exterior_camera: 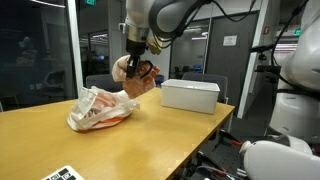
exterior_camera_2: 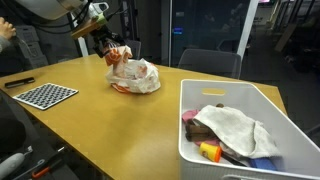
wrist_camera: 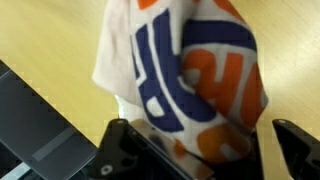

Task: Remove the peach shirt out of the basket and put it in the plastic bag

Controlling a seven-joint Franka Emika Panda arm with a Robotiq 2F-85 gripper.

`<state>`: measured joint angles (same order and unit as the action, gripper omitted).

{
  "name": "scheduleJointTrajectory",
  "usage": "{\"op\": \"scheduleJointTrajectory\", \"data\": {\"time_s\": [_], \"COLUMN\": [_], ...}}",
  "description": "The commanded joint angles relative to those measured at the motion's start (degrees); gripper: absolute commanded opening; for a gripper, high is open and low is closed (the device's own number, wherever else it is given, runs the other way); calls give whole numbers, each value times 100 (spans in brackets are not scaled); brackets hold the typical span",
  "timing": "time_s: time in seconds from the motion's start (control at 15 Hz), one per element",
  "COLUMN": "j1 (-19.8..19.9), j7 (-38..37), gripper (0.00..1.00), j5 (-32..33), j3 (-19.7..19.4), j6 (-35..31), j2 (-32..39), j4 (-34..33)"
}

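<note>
My gripper (exterior_camera: 134, 62) is shut on the peach shirt (exterior_camera: 141, 79), which has blue and orange print and hangs bunched from the jaws. It hangs just above the far edge of the crinkled plastic bag (exterior_camera: 100, 110) on the wooden table. In an exterior view the gripper (exterior_camera_2: 111, 44) holds the shirt (exterior_camera_2: 120, 56) over the bag (exterior_camera_2: 136, 78). In the wrist view the shirt (wrist_camera: 190, 70) fills the frame between the jaws (wrist_camera: 205, 150). The white basket (exterior_camera: 190, 96) stands apart from the bag; in an exterior view the basket (exterior_camera_2: 240, 93) still holds other cloths.
A checkerboard card (exterior_camera_2: 45, 95) lies near the table edge. A white towel (exterior_camera_2: 236, 125) and coloured items lie in the basket. A person's arm (exterior_camera_2: 8, 30) shows at the frame's edge. Chairs stand behind the table.
</note>
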<state>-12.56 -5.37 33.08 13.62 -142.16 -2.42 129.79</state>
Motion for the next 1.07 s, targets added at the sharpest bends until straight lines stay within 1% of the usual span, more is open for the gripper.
{"op": "scheduleJointTrajectory", "data": {"time_s": [0.0,0.33,0.53,1.0], "j1": [-36,-158,-136,-25], "j7": [422,1030,1557,2451], "gripper": [0,2,1,1], "j5": [51,29,-249,-832], "j3": [13,-113,-161,-419], "j6": [299,678,830,1485], "j2": [837,1868,2450,3555], "j4": [-1066,-2364,-3025,-3888]}}
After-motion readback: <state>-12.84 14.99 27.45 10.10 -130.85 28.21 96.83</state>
